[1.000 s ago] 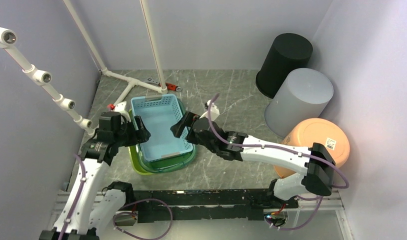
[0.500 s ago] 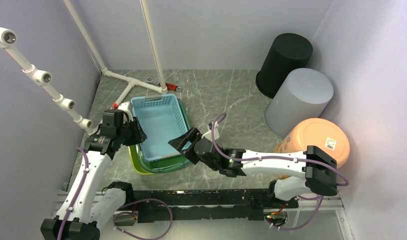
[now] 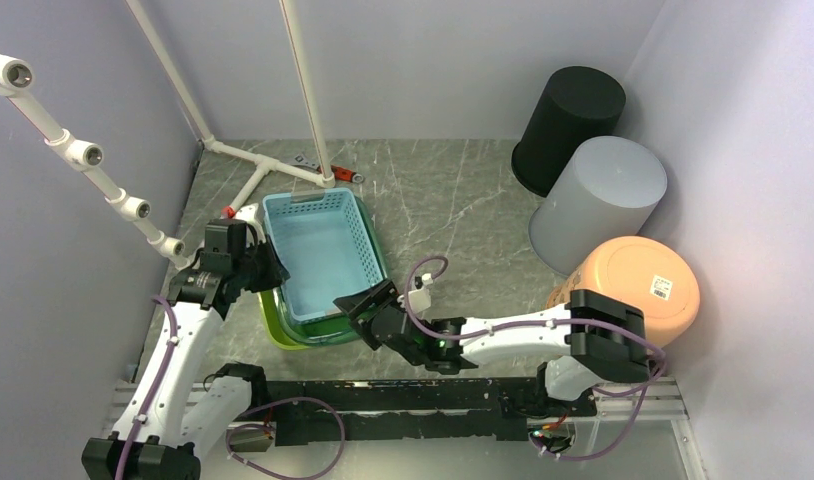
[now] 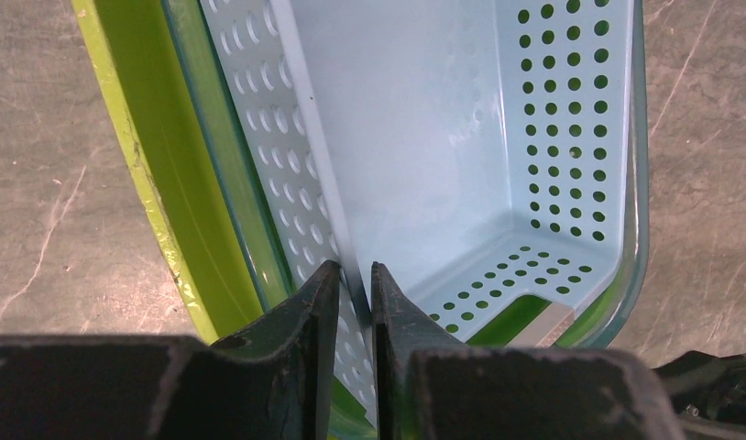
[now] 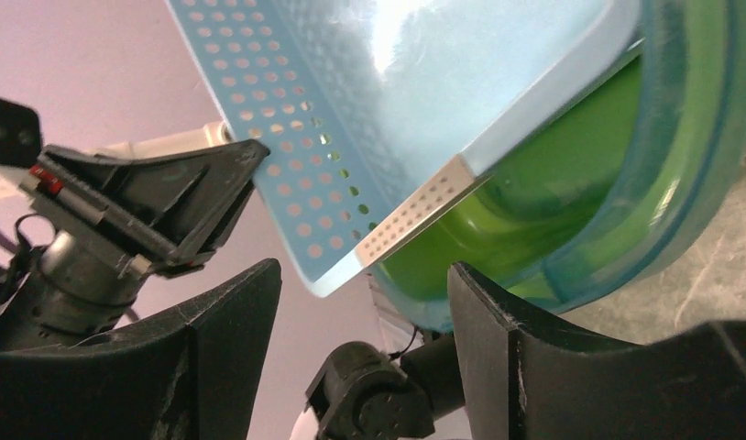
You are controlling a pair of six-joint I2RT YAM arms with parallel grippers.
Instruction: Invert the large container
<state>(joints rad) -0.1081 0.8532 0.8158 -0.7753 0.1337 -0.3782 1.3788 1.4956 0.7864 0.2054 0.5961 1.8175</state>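
Jaws: the left gripper [image 4: 351,275] is narrow, pinching the perforated left wall of the basket [image 4: 424,110]. The right gripper [image 5: 365,275] is wide, with the basket's near corner lying beyond its fingertips, unclamped. The blue basket sits mouth up, nested in a teal bin [image 5: 708,137], itself inside a green bin [image 4: 149,137], at the left of the table [image 3: 453,200]. At far right stand a black tub [image 3: 568,120], a grey tub [image 3: 603,195] and an orange tub [image 3: 638,290], all inverted. A white sticker [image 3: 664,288] marks the orange tub's base, and its print is too small to read.
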